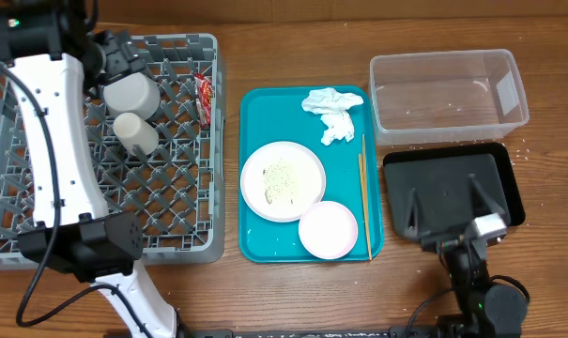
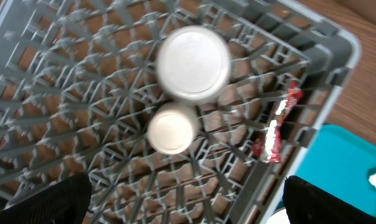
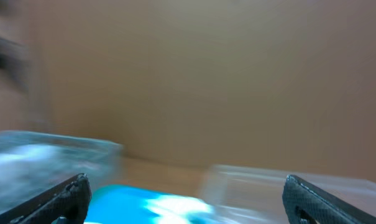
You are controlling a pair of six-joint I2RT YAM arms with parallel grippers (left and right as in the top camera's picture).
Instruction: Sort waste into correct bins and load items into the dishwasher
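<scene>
Two pincers are showing. The left pincer (image 2: 188, 204) is hanging wide open over the grey dish rack (image 1: 39, 235), gripping nothing. The right pincer (image 3: 184, 200) is also standing wide open and empty, near the black tray (image 1: 448, 178).

One white bowl (image 1: 131, 91) and one white cup (image 1: 136, 134) are sitting touching each other inside the rack, towards its far side. One red-and-white sauce packet (image 1: 206, 99) is lying in the rack by its right wall.

One teal tray (image 1: 257, 246) is resting on the desk (image 1: 546, 282), carrying three kinds of thing:
- One crumpled white napkin (image 1: 330, 113) is lying at its far end.
- Two round white plates are lying here: the large plate (image 1: 307, 192), with pale rice scraps (image 1: 282, 178) on it, and the smaller plate (image 1: 328, 230), which is looking clean.
- One pair of thin wooden chopsticks (image 1: 363, 188) is lying along the right edge.

Two bins are standing right of the tray: one clear tub (image 1: 448, 131), and the glossy black tray nearer.
</scene>
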